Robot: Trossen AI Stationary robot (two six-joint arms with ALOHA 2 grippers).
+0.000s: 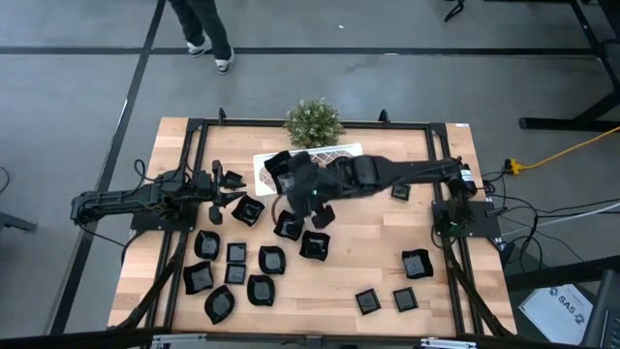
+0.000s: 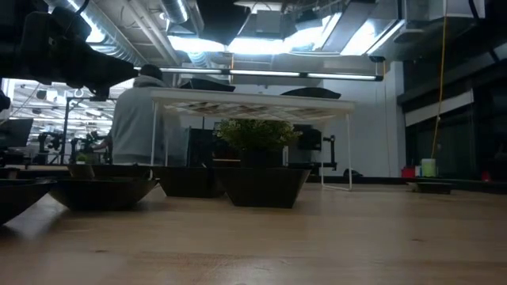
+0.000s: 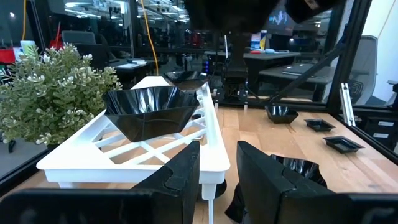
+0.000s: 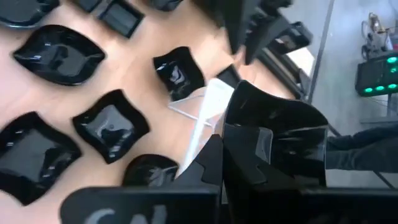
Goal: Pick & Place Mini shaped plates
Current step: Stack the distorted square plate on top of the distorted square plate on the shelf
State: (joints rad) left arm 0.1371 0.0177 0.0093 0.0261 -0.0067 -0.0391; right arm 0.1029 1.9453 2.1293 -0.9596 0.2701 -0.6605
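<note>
**A:** What is your right gripper (image 4: 224, 149) doing?

**B:** It is clamped on the rim of a small glossy black square dish (image 4: 273, 124). You are holding that dish over the left end of the white lattice-patterned rectangular rack (image 1: 334, 153), at the table's (image 1: 387, 291) far edge beside the small green bushy plant (image 1: 312, 121).

**A:** Which way does the rack lie?

**B:** Directly under the dish, with its long axis along the far edge. The dish is near-square, so it has no long axis to align. I judge it needs to move toward the rack's free middle, be levelled and then descend.

**A:** And your left gripper (image 3: 217, 162)?

**B:** Its fingers are apart and empty. It waits just left of the rack, facing the black faceted dish (image 3: 149, 112) already on it.
</note>
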